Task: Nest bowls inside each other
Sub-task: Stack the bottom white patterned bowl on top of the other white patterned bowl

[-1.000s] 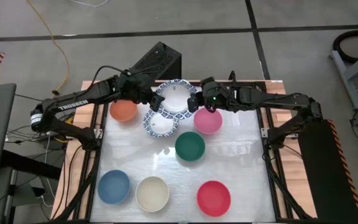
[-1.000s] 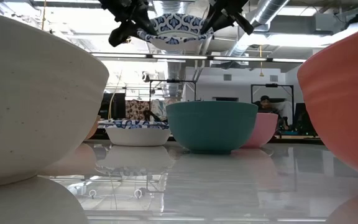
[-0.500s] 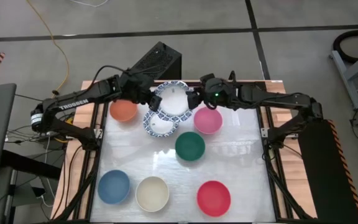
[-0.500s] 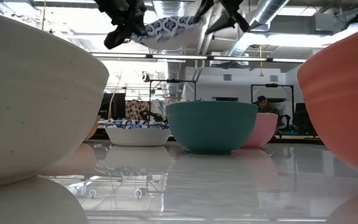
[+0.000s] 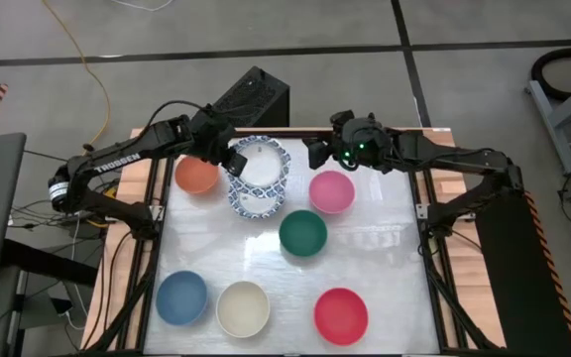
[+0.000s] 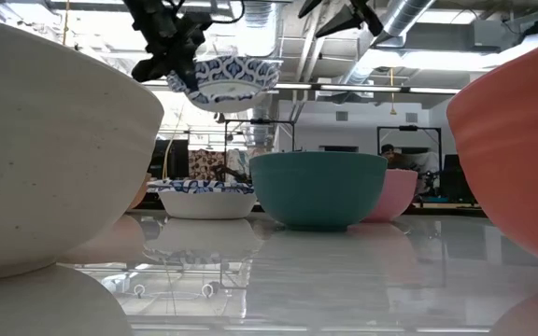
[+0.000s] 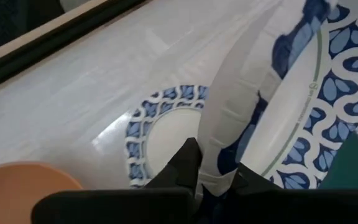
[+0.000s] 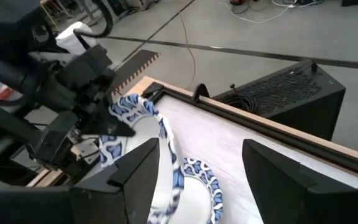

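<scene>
A white bowl with a blue patterned rim (image 5: 259, 164) hangs in the air with my left gripper (image 5: 228, 157) shut on it. Right under it a second patterned bowl (image 5: 256, 199) sits on its base on the white table. My right gripper (image 5: 315, 151) stands open to the right of the held bowl, apart from it and with nothing between its fingers. In the low view the held bowl (image 6: 224, 79) floats well above the bowl on the table (image 6: 201, 200). The right wrist view looks past my right gripper (image 8: 204, 180) at the held bowl (image 8: 146, 121). My left gripper pinches the held bowl's rim (image 7: 221, 163) on the side toward the table's left, one finger inside the bowl and one outside. The fingers (image 7: 188, 163) slant down from the far left. The bowl is lifted clear, slightly tilted, its mouth up.
An orange bowl (image 5: 197, 175) sits left of the patterned pair, a pink one (image 5: 331, 190) to the right and a dark green one (image 5: 303, 232) nearer. Blue (image 5: 181, 297), cream (image 5: 243, 308) and red (image 5: 340, 315) bowls line the near edge. A black box (image 5: 251, 97) stands beyond the far edge.
My right gripper has let go of the patterned bowl's rim, opened and drawn back up. My left gripper has carried the bowl down and toward the table's left, to a place over the patterned bowl on the table.
</scene>
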